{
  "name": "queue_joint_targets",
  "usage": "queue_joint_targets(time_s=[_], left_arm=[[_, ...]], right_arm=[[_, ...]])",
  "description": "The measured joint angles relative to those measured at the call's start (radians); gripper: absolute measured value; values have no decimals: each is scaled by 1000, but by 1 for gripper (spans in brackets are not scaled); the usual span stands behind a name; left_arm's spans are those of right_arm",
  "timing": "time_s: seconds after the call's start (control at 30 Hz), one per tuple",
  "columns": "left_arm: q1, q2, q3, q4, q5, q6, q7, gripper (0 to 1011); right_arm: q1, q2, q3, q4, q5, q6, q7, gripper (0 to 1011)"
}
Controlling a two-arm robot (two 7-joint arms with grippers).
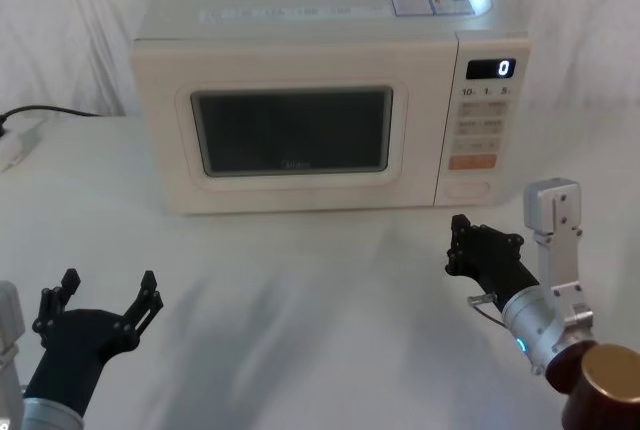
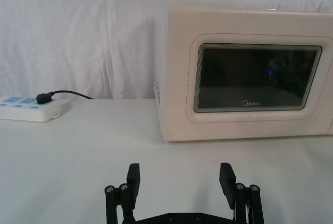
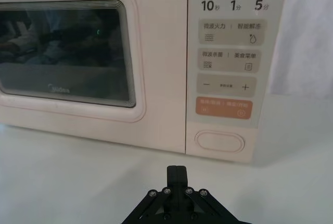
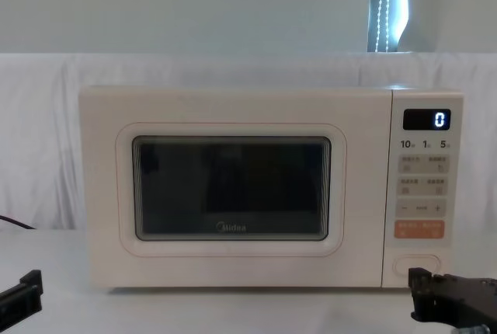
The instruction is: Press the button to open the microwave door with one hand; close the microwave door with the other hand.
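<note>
The cream microwave stands at the back of the table, its door (image 1: 290, 135) (image 4: 233, 190) (image 2: 257, 78) (image 3: 67, 57) flush with the body, dark window facing me. The oblong cream button (image 3: 219, 141) (image 1: 466, 190) (image 4: 415, 264) sits at the bottom of the control strip, under the orange key. My right gripper (image 1: 458, 245) (image 3: 176, 172) (image 4: 415, 303) is shut, low over the table, pointing at the button with a gap between. My left gripper (image 1: 108, 295) (image 2: 179, 179) is open near the front left, well short of the door.
A white power strip (image 2: 28, 108) with a black plug and cable (image 1: 50, 112) lies on the table left of the microwave. White cloth drapes the wall behind. The display (image 4: 425, 120) reads 0.
</note>
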Motion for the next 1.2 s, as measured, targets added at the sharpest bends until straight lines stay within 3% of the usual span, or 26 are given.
queue_joint_targets(time_s=[0.57,1.2], left_arm=[[0,0,0,0,0,0,0,1001],[0,0,0,0,0,0,0,1001]], right_arm=[[130,-5,23,204,14,-68,27,0],[238,-9,24,339,-23,-78,11,0]])
